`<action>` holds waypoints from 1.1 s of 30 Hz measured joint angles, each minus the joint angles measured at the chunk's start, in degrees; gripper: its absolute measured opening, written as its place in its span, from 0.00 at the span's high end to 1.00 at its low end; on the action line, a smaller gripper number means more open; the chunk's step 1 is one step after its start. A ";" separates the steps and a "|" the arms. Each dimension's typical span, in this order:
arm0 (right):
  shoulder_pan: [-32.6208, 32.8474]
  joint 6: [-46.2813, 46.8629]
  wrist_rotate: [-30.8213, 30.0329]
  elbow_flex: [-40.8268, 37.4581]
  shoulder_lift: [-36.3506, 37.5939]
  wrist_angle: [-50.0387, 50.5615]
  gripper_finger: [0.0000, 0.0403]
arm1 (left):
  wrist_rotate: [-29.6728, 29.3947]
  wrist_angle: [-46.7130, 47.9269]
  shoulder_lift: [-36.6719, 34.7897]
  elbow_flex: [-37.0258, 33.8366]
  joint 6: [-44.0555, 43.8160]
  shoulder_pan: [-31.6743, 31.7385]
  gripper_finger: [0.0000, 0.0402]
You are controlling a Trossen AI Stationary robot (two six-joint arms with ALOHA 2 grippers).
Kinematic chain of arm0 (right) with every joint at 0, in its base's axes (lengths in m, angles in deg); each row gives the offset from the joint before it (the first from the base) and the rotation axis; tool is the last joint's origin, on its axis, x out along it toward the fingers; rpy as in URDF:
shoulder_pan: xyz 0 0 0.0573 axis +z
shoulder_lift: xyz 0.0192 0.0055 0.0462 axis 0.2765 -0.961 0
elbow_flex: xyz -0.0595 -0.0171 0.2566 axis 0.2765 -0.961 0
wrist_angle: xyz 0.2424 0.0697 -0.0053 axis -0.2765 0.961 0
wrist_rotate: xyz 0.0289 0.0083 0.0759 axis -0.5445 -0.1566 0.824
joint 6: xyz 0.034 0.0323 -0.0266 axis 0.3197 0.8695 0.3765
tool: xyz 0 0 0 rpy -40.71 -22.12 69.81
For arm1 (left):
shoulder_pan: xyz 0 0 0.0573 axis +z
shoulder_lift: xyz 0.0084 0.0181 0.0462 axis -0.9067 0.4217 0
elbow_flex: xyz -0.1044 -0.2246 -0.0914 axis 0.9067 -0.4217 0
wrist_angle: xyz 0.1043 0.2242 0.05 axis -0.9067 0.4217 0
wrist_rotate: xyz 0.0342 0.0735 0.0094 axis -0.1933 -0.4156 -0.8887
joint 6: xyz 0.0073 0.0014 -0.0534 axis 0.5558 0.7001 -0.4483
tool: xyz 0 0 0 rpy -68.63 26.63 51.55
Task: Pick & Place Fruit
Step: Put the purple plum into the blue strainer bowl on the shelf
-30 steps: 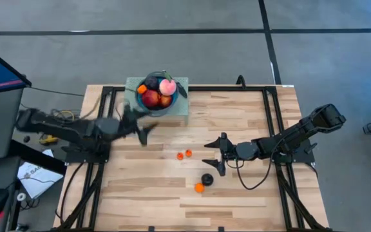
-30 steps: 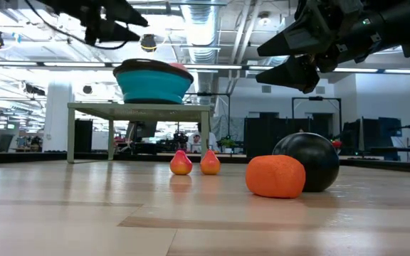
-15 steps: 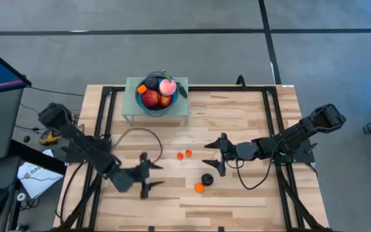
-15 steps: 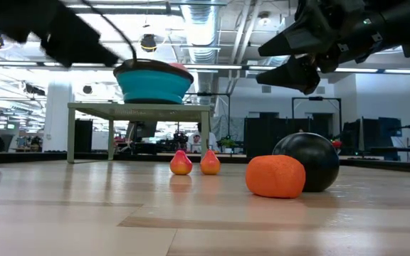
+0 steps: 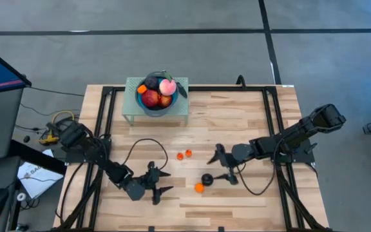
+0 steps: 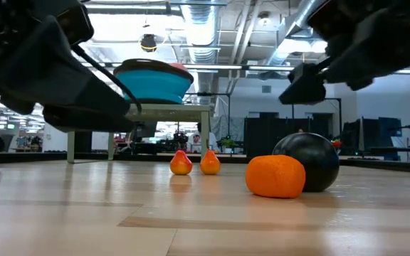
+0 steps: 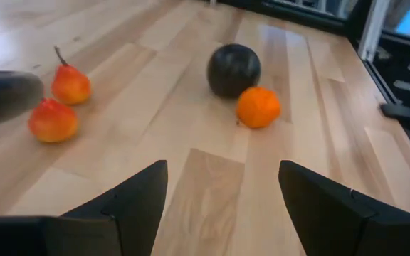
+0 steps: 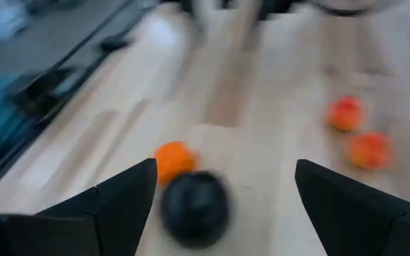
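A dark plum [image 5: 207, 178] and an orange [image 5: 199, 187] lie touching on the wooden table, with two small red-orange fruits [image 5: 183, 154] farther back. My right gripper [image 5: 223, 166] is open, just right of the plum [image 8: 194, 206] and above it. My left gripper [image 5: 156, 184] is open and low over the table, left of the orange [image 7: 258, 107], pointing at it and the plum [image 7: 233, 70]. A blue bowl [image 5: 156, 103] on a green stand holds a red apple, a pink peach and other fruit.
The green stand [image 5: 180, 109] with the bowl [image 6: 153, 82] sits at the table's far edge. Dark frame rails [image 5: 272, 116] run along the table's left and right sides. Bare wood lies between the two grippers and the near edge.
My left arm has swung from beside the bowl toward the table's near edge and come down low, ending left of the orange and pointing at it. My right gripper has moved a little toward the near edge and down, closer to the plum. No fruit has moved.
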 joint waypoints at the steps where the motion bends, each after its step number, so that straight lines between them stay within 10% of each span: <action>1: 0.64 -1.46 0.54 0.00 0.00 0.20 0.19 | -0.69 -0.10 0.05 0.00 -0.16 0.14 0.35; 19: 2.52 -8.13 3.32 10.57 -22.54 -1.15 0.19 | -1.50 -1.35 0.05 0.02 -0.06 1.76 0.35; 33: 3.09 1.97 3.34 13.53 -17.13 10.97 0.33 | -1.50 -1.58 0.05 0.00 0.02 1.76 0.35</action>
